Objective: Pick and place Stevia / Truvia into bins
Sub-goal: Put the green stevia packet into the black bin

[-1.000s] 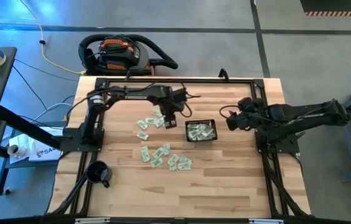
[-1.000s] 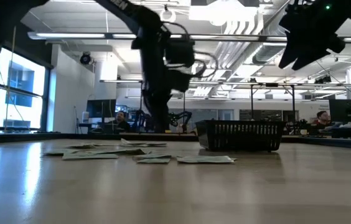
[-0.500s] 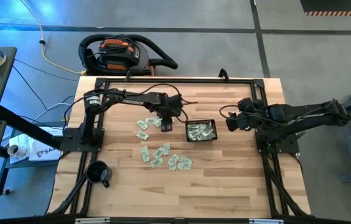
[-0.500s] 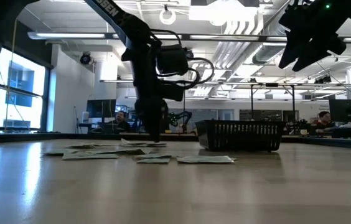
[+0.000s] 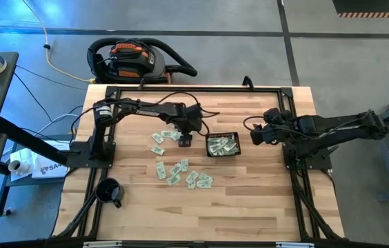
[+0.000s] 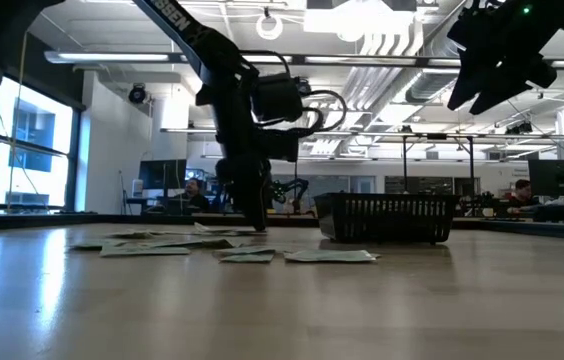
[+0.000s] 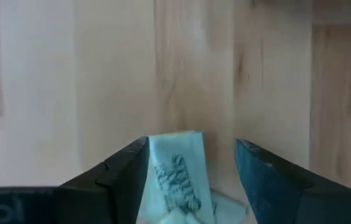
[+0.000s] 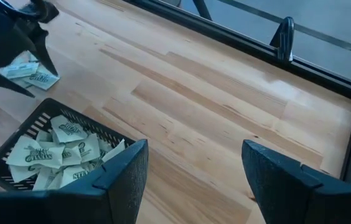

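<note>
Pale green and white sachets lie flat in two loose groups on the wooden table, one left of the basket point(image 5: 163, 137) and one nearer the near edge point(image 5: 183, 173). The black mesh basket point(image 5: 222, 145) holds several more sachets point(image 8: 57, 152). My left gripper point(image 5: 184, 140) is down at the table just left of the basket, open, with one sachet point(image 7: 177, 171) lying between its fingers. My right gripper point(image 5: 256, 134) hangs open above the table to the right of the basket point(image 8: 14, 163). My left gripper point(image 7: 191, 180) points down from above with a finger on either side of the sachet's end point(image 7: 175, 144). The sachet lies flat on the table, close against one finger point(image 7: 126, 171) and apart from the other. I cannot tell whether it touches.
A black mug point(image 5: 110, 192) stands near the table's near left corner. Black frame rails point(image 5: 194, 88) run along the table's edges, and a vacuum cleaner point(image 5: 136, 60) sits beyond the far edge. Bare wood lies right of the basket and along the near edge. People show in the room behind.
My left gripper has come down from just above the sachets to the table surface, shifting slightly toward the near and left edges. It now stands over one sachet left of the basket.
</note>
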`<state>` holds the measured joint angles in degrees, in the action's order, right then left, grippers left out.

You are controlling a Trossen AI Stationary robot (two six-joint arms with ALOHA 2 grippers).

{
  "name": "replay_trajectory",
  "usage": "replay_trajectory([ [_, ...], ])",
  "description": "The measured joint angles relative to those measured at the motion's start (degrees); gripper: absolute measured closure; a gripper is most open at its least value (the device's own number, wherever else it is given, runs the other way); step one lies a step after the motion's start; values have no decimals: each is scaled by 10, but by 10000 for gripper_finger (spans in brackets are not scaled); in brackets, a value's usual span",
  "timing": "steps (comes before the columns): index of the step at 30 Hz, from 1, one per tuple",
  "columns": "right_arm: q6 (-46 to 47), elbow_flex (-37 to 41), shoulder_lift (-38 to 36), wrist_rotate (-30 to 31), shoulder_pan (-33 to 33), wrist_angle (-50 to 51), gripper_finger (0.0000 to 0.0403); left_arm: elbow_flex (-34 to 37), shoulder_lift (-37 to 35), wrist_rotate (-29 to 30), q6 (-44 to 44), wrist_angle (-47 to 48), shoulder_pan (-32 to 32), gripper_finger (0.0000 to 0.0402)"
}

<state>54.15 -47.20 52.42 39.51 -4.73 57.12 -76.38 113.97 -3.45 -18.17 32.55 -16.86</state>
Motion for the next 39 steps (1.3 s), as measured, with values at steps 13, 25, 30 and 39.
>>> replay_trajectory([
  [13, 13, 0, 0, -2, 0, 1, 153, -19, 28, 42, 8, 19, -6, 316],
  [25, 11, 0, 0, 7, 0, 3, 153, -251, 23, -10, 61, 189, -3, 365],
  [30, 10, 0, 0, 7, 0, 8, 153, -342, 20, -229, 95, 159, -12, 373],
  [39, 9, 0, 0, 4, 0, 32, 153, -345, 60, -350, 147, 28, 0, 373],
])
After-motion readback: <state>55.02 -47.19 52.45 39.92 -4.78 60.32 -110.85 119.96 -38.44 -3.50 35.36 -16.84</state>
